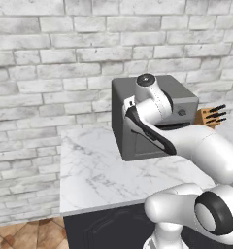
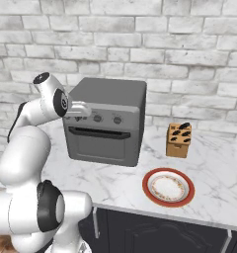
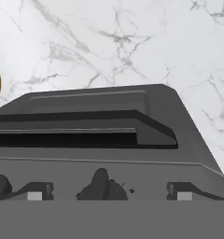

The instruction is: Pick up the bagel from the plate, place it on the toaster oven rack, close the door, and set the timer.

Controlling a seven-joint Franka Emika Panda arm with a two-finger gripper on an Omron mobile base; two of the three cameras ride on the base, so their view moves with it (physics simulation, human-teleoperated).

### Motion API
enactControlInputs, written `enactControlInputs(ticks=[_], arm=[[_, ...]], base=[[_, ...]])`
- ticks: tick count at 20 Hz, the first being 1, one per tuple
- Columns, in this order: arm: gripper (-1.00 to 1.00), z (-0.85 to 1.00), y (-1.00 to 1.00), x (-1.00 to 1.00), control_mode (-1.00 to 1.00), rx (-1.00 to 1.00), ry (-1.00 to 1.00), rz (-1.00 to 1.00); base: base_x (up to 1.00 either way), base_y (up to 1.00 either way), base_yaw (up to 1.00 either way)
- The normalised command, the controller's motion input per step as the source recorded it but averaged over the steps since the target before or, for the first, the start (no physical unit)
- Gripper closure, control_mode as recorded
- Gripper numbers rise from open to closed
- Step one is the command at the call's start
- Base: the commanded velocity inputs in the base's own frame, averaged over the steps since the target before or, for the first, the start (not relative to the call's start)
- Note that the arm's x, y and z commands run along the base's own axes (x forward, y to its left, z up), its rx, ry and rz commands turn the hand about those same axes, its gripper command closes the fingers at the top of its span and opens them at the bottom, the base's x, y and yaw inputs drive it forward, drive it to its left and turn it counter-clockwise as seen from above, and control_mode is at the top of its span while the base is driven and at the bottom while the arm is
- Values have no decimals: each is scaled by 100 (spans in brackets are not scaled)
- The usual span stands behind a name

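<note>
**Ana:** Where are you in the sequence?

**Me:** At the timer, I judge. The door (image 2: 101, 143) of the toaster oven (image 2: 106, 118) stands upright and shut against the front, its black bar handle across the top. The plate (image 2: 168, 187) sits on the tabletop (image 2: 115, 185) in front of the oven and to the right, and I see the whole of it, no bagel on it. So I take the bagel to be inside on the rack, though the dark window lets me confirm nothing.

**Ana:** And the hand?

**Me:** My gripper (image 3: 107, 192) hangs just above the control strip, looking down the oven's front. The fingers (image 3: 38, 191) are released, spread wide with nothing between them, and one knob (image 3: 101, 186) sits between the tips.

**Ana:** Next move?

**Me:** If that knob is the timer, and I can't read any labels, I need to ease in until the tips flank it, clench on it, then roll the wrist to turn it. The risk is pinching off-centre and slipping off the knob's ridge.
</note>
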Motion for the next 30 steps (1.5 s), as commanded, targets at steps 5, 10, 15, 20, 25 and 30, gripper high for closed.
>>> enactControlInputs(ticks=[5,10,15,20,25,30], arm=[[-100,-8,-2,18,-100,0,0,0],[-100,-7,-4,17,-100,0,0,0],[100,-4,-5,18,-100,1,0,0],[100,0,-31,9,-100,6,0,0],[100,0,-49,5,-100,14,0,0],[100,0,-55,11,-100,18,0,0]], base=[[0,0,0],[0,0,0],[0,0,0],[0,0,0],[0,0,0],[0,0,0]])
